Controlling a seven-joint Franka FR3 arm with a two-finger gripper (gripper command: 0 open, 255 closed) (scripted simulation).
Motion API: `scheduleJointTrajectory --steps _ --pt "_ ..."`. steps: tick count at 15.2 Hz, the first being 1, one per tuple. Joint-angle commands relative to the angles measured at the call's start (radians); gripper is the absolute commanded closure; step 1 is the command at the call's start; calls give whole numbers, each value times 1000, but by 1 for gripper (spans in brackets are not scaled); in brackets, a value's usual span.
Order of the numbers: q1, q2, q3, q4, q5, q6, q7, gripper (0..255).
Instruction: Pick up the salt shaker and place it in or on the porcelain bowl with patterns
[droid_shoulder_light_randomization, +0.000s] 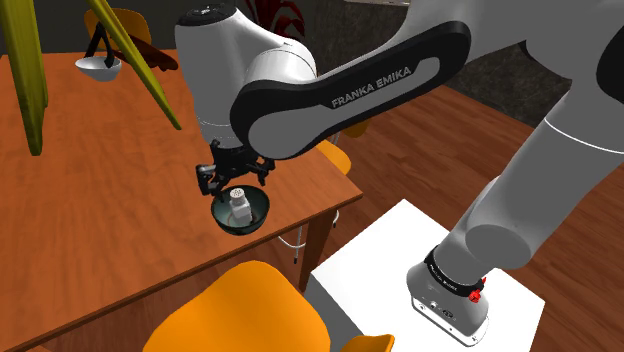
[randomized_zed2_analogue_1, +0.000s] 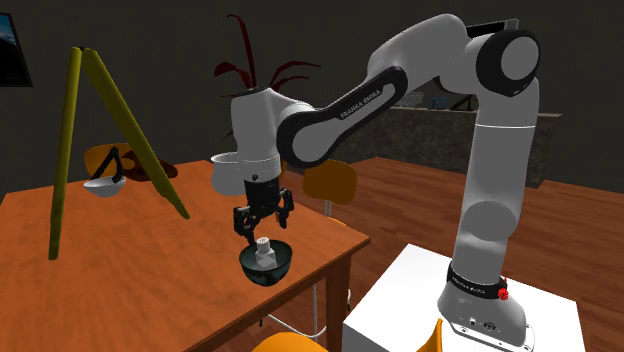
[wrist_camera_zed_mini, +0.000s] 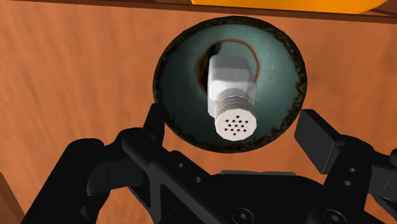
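Observation:
The white salt shaker (droid_shoulder_light_randomization: 240, 205) (randomized_zed2_analogue_1: 264, 250) (wrist_camera_zed_mini: 230, 89) lies tilted inside the dark, teal-glazed bowl (droid_shoulder_light_randomization: 260, 213) (randomized_zed2_analogue_1: 278, 268) (wrist_camera_zed_mini: 170, 76), its perforated cap towards the hand. The bowl rests on the wooden table (droid_shoulder_light_randomization: 100, 210) near its corner by the stand. My gripper (droid_shoulder_light_randomization: 234, 180) (randomized_zed2_analogue_1: 263, 226) (wrist_camera_zed_mini: 234, 119) hovers just above the bowl, open. In the wrist view both fingers (wrist_camera_zed_mini: 318, 135) stand wide apart on either side of the shaker's cap without touching it.
An orange chair (droid_shoulder_light_randomization: 235, 300) stands at the table's near edge, another (droid_shoulder_light_randomization: 337, 156) past the corner. A yellow-green A-frame (droid_shoulder_light_randomization: 135, 60) with a small hanging white bowl (droid_shoulder_light_randomization: 98, 66) stands farther back on the table. The white stand box (droid_shoulder_light_randomization: 380, 255) is at lower right.

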Motion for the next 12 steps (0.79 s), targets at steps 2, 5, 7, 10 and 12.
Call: scheduleJointTrajectory --steps 2,5,7,10,12 --pt "1 -24 3 45 22 -63 -15 0" --pt "3 -41 5 90 37 -120 -25 0" --pt "3 -41 5 90 37 -120 -25 0" --pt "3 -41 5 90 37 -120 -25 0" --pt "3 -41 5 90 37 -120 -25 0"
